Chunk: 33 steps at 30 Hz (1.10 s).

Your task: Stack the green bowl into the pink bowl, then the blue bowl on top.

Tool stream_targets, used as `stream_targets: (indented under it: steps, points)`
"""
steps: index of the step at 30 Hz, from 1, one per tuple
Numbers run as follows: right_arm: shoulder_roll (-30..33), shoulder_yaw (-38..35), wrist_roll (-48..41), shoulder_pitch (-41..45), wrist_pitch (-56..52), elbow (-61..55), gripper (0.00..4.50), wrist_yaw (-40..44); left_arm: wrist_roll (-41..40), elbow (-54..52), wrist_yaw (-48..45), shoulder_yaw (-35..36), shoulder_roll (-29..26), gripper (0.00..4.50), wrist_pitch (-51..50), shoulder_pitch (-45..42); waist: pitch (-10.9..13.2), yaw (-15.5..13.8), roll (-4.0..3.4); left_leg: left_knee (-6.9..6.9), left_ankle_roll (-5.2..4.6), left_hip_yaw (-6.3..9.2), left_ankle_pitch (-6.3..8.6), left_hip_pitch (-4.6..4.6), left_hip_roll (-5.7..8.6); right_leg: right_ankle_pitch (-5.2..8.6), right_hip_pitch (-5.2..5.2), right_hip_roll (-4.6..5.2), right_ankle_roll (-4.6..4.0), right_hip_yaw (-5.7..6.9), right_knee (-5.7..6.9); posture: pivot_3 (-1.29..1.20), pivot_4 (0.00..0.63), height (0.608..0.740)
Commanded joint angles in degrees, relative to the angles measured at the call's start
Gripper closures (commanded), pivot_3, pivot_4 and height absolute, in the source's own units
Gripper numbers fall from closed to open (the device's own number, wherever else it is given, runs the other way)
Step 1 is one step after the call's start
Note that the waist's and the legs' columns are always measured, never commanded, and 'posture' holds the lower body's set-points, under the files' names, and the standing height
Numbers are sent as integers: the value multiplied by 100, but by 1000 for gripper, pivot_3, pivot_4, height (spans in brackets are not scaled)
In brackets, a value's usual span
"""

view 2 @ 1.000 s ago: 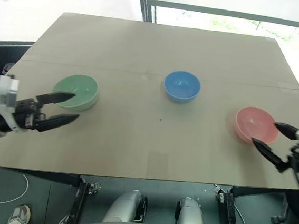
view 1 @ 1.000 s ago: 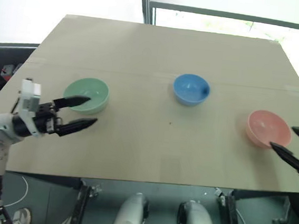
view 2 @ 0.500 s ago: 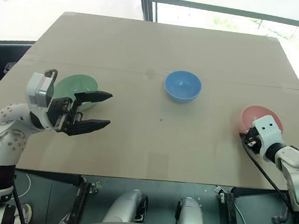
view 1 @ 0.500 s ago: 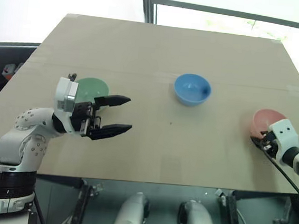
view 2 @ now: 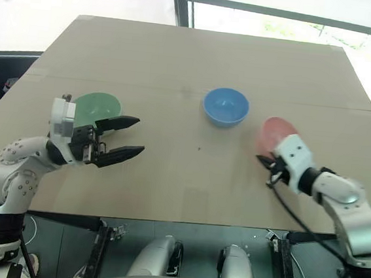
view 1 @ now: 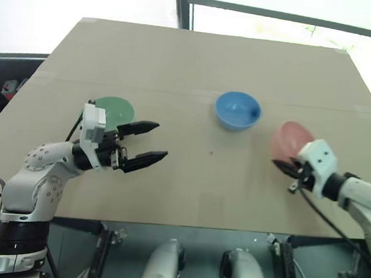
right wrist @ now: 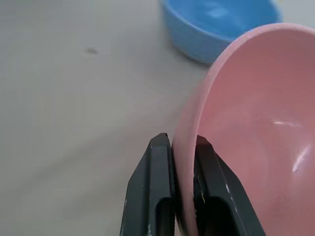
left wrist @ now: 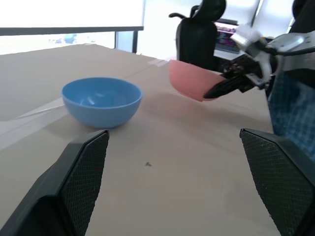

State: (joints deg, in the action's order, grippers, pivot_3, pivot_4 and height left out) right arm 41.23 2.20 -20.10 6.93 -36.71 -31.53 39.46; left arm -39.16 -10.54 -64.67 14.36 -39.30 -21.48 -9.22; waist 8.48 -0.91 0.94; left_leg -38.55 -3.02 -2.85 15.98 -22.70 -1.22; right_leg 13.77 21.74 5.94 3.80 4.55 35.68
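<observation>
My right gripper [right wrist: 183,147] is shut on the rim of the pink bowl [view 1: 289,140], which hangs tilted above the table to the right of the blue bowl [view 1: 238,110]. The blue bowl stands upright near the table's middle, toward the back. At the left stands the green bowl [view 1: 116,111], partly hidden behind my left arm. My left gripper [view 1: 147,142] is open with nothing between its fingers, just right of the green bowl and pointing toward the table's middle. In the left wrist view the blue bowl [left wrist: 101,101] and the held pink bowl [left wrist: 191,83] lie ahead of the fingers.
The blue and green bowls rest on a tan tabletop [view 1: 206,62] with free room at the back and in the front middle. Windows run behind the far edge. A dark chair [left wrist: 199,34] stands beyond the table in the left wrist view.
My right gripper has shut on the pink bowl's rim and carried it left, tilted, off the table. My left gripper moved right past the green bowl, still open.
</observation>
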Motion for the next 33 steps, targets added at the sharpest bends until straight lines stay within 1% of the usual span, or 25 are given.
stream_targets:
  steps: [1, 3, 5, 10, 11, 12, 15, 16, 17, 19, 21, 22, 24, 25, 27, 29, 32, 33]
  points:
    - [-327, 1000, 287, 443, -125, -269, 4450, -50, 104, 81, 161, -49, 91, 0, 138, -291, 0, -5, 6, -6, 0, 2, 0, -1, 0, 0, -1, -1, 0, 2, 2, 0, 150, 740]
    - [-462, 1504, 596, 688, -7, -63, 4450, -22, 153, 145, 165, -83, 111, 0, 188, -372, 0, -1, 6, -11, 0, 6, 0, -7, 2, 0, 0, 0, 0, 8, 4, 0, 150, 740]
    - [-580, 1829, 840, 990, 143, 352, 4450, 52, 154, 143, 155, -129, 120, 0, 175, -408, -1, 19, 7, -10, 0, 4, 0, -7, 4, 0, 1, 0, 0, 7, 3, 0, 150, 740]
    - [-796, 2140, 1083, 1575, 587, 1226, 4450, 409, -93, 43, 19, -91, 134, 0, -6, -375, -2, 35, 9, -11, 1, 2, -1, -1, 1, 0, 0, -4, 0, 6, 6, 0, 150, 740]
    - [-862, 2181, 1051, 1651, 571, 1336, 3878, 513, -132, 38, -33, -69, 99, 0, -29, -343, -2, 28, 9, -11, 1, 3, -1, -1, 0, 0, 0, -4, 0, 7, 7, 0, 150, 740]
    - [-902, 2211, 1030, 1705, 566, 1421, 3566, 620, -157, 26, -50, -48, 72, 0, -60, -314, -1, 24, 8, -10, 2, 5, -1, -2, 0, 0, 0, -5, -1, 9, 7, 0, 150, 740]
    - [-940, 2183, 1019, 1751, 622, 1508, 2341, 800, -180, -65, 56, 26, 81, 0, -64, -260, 0, 19, 7, -9, 1, 4, -1, -7, 1, 0, 1, -3, 0, 11, 6, 0, 150, 740]
    - [-949, 2136, 1009, 1741, 647, 1486, 1816, 821, -194, -113, 149, 57, 96, 0, -91, -241, 0, 19, 7, -9, 1, 4, -1, -9, 2, 0, 1, -3, 0, 11, 6, 0, 150, 740]
    - [-962, 2070, 989, 1719, 665, 1449, 1501, 828, -202, -171, 272, 83, 106, 0, -141, -219, 0, 19, 7, -9, 1, 5, -1, -9, 2, 0, 1, -2, 0, 11, 5, 0, 150, 740]
    - [-1005, 1672, 692, 1556, 718, 1133, 658, 815, 103, -470, 834, 85, 107, 0, -168, -127, 1, 20, 7, -9, 1, 5, -1, -9, 1, 0, 1, -2, 0, 11, 3, 0, 150, 740]
    - [-1002, 1205, 290, 1366, 718, 753, 658, 850, 603, -892, 1482, 38, -6, 0, -255, 36, 1, 10, 7, -9, 2, 9, -1, -9, 0, 0, 0, -1, 0, 13, 3, 0, 150, 740]
    - [-1005, 849, -60, 1227, 622, 465, 658, 852, 838, -1152, 1903, 36, -92, 0, -491, 82, 1, 12, 7, -8, 2, 9, -1, -9, 1, -1, 0, -1, 0, 13, 4, 0, 150, 740]
    - [-987, 384, -498, 1026, 457, 66, 658, 808, 963, -1487, 2403, 76, -182, 0, -889, 120, 2, 3, 8, -7, 2, 11, -1, -10, 1, -1, -1, 0, 0, 13, 2, 0, 150, 740]
    - [-901, 138, -664, 897, 439, -122, 658, 823, 1135, -1653, 2718, 95, -280, 0, -1185, 118, 2, 2, 8, -7, 2, 10, -1, -10, 1, -1, -1, 0, 0, 13, 3, 0, 150, 740]
    - [-797, -269, -735, 725, 566, -335, 658, 737, 1615, -1936, 3355, -41, -710, 0, -2119, 5, 2, 4, 11, -7, 2, 11, 0, -7, 1, -1, -3, 1, 0, 13, 3, 0, 150, 740]
    - [-764, -392, -804, 672, 595, -418, 658, 681, 1834, -2100, 3700, -149, -936, 0, -2681, -106, 3, 16, 8, -6, 3, 8, -1, 0, 1, 0, -2, -1, 1, 9, 10, 0, 150, 740]
    - [-788, -373, -853, 722, 621, -392, 658, 651, 1939, -2218, 4227, -184, -887, 0, -3590, -469, 3, 18, 9, -3, 8, 7, -4, 7, 0, 0, -2, -4, 0, 5, 13, 0, 150, 740]
    - [-789, -356, -845, 763, 645, -347, 658, 653, 2028, -2224, 4315, -288, -976, 0, -3849, -556, 4, 15, 10, -3, 10, 9, -5, 7, -1, 0, -2, -5, 0, 6, 15, 0, 150, 740]
